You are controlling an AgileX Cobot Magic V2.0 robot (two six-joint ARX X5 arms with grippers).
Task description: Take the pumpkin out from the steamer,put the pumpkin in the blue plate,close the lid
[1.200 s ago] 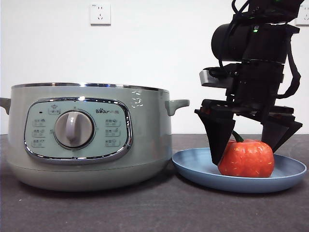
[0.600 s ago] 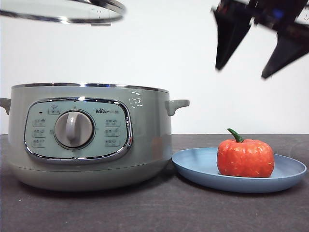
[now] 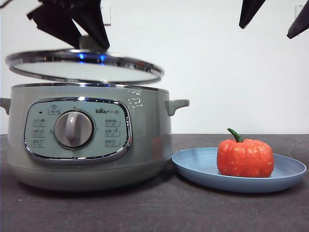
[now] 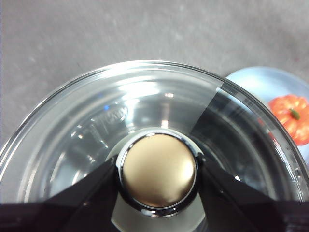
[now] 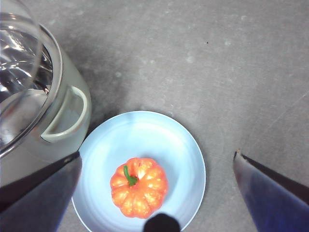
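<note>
Front view: domed glass lid (image 3: 84, 67), chrome rim, hangs tilted just above the sage-green steamer (image 3: 87, 137), lower than 0.5 s ago. Left gripper (image 3: 72, 24) clamps its knob. Ribbed orange pumpkin (image 3: 245, 157) sits on the matte blue plate (image 3: 198, 166), unmoved.

Left wrist view: 2 jaws pinch the round knob (image 4: 158, 169).

Right wrist view: right gripper (image 5: 157, 186) spread wide, empty, high above pumpkin (image 5: 139, 187) and plate (image 5: 145, 133).
</note>
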